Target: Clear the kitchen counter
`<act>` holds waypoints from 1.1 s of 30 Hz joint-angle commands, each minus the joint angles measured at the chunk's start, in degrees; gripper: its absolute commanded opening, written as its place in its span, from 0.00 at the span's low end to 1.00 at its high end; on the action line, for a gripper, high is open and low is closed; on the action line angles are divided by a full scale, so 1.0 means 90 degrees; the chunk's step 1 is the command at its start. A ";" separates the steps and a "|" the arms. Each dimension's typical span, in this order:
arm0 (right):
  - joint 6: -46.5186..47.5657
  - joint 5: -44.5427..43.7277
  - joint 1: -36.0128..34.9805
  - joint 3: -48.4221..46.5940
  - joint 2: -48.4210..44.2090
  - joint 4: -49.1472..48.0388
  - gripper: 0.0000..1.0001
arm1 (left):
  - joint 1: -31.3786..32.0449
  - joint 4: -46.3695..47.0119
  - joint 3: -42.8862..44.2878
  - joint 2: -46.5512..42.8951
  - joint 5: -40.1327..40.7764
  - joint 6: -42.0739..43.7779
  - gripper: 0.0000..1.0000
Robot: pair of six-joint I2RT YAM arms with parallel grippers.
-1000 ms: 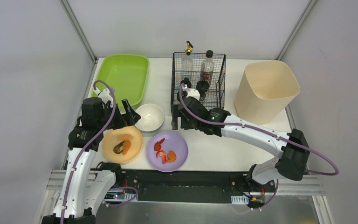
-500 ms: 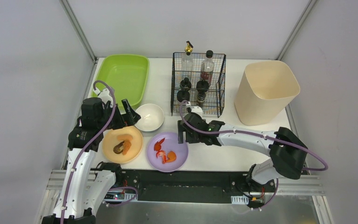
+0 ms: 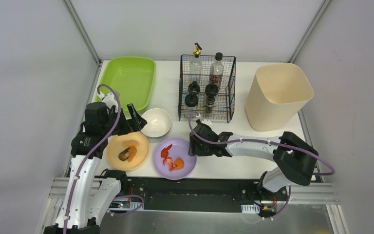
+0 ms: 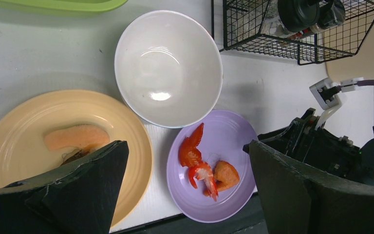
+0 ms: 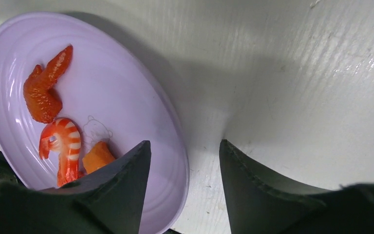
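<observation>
The right arm has drawn back from the wire basket [image 3: 229,87] and dropped toward the near edge of the counter [image 3: 168,92]. The left arm has not shifted. The counter spreads white under everything, from the rail [image 3: 195,187] by the arm bases to the back wall.

At far left rear sits a green tray [image 3: 126,78]. In front of it the left gripper [image 4: 185,146] hangs above the dishes with its jaws spread wide and nothing between them. Under it lies an orange plate [image 3: 114,155] bearing a pale orange piece [image 4: 75,136] and something dark that is partly hidden. A white bowl [image 3: 156,122] stands just behind and to the right of that plate, close to its rim.

Next comes a purple plate [image 3: 187,158] with a red wing-shaped piece [image 5: 44,90], a shrimp [image 5: 62,144] and an orange chunk [image 5: 97,157] on it. The right gripper [image 5: 184,144] is low at this plate's right rim. Its jaws are part-way apart and straddle the rim, one finger [image 5: 121,185] over the plate and the other over bare counter, with a gap showing on both sides.

The basket stands behind, holding several bottles. A beige bin [image 3: 277,97] is at the far right.
</observation>
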State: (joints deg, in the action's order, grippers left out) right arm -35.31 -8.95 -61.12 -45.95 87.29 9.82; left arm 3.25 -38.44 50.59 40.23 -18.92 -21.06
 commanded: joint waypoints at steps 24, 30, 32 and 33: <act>-0.0538 -0.0100 -0.0025 0.0803 -0.0836 -0.0575 0.00 | -0.0083 0.0140 -0.0074 0.0042 0.0084 -0.0001 1.00; -0.0405 -0.0323 -0.0017 0.0751 -0.1487 -0.0127 0.00 | -0.0079 0.0139 -0.0079 0.0047 0.0107 0.0001 1.00; -0.0389 -0.0355 -0.0010 0.0741 -0.1719 0.0019 0.00 | -0.0080 0.0140 -0.0076 0.0038 0.0112 -0.0004 1.00; -0.0368 -0.0366 -0.0007 0.0749 -0.1852 0.0073 0.00 | -0.0085 0.0135 -0.0078 0.0041 0.0110 -0.0004 1.00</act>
State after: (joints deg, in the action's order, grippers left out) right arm -39.05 -10.33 -61.28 -38.54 76.29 8.80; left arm 3.25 -38.44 49.98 40.56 -18.90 -21.06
